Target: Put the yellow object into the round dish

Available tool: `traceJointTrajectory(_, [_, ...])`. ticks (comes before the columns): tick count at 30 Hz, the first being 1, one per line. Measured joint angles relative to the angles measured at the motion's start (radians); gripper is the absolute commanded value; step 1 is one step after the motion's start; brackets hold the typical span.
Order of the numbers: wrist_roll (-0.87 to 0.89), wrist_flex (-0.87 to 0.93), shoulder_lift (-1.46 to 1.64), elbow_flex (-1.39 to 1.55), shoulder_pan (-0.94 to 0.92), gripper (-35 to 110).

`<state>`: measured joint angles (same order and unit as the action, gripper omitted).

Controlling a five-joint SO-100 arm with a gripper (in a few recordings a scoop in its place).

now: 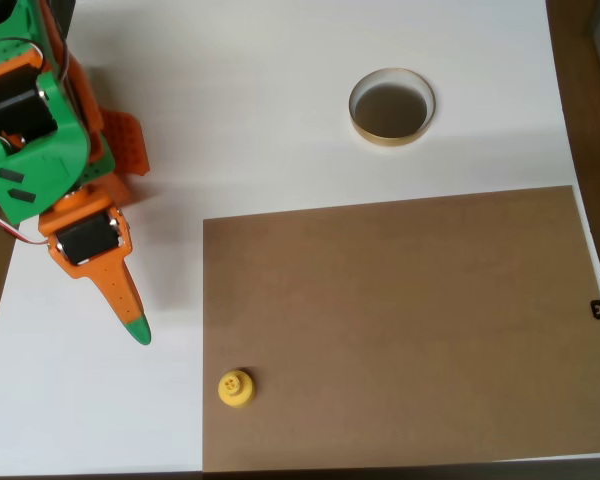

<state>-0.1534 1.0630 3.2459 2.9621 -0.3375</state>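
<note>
1. Yellow object (pixel 236 388): small round plastic piece with a narrower knob top pierced by tiny holes, standing upright at the lower left corner of the brown board (pixel 400 320), just inside the board's left edge in the overhead view

2. Round dish (pixel 391 106): shallow, tan-rimmed, with a dark bottom; it sits on the white surface (pixel 250 100) above the board's upper edge, well apart from the yellow object and to the upper right of it. Nothing lies in it

3. Hand (pixel 132 325): orange, green at the tip, pointing down and slightly right in the picture, over the white surface to the left of the board. One tapered finger (pixel 115 285) shows; whether the hand is wide or narrow cannot be told from above. It holds nothing

4. Governing relation: the yellow object lies down and to the right of the green tip, near but not touching, well to the right of the line in which the hand points. The object is round, so it has no long axis to align with

5. Judged stage: the task is at its start, the object not yet grasped. The coming move calls for a short reach onward to the piece; the longer carry to the dish runs up and right across the board
</note>
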Motion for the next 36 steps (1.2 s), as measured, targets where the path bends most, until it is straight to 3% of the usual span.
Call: traceJointTrajectory(36, [-0.015, 0.0, 0.0, 0.0, 0.017, 2])
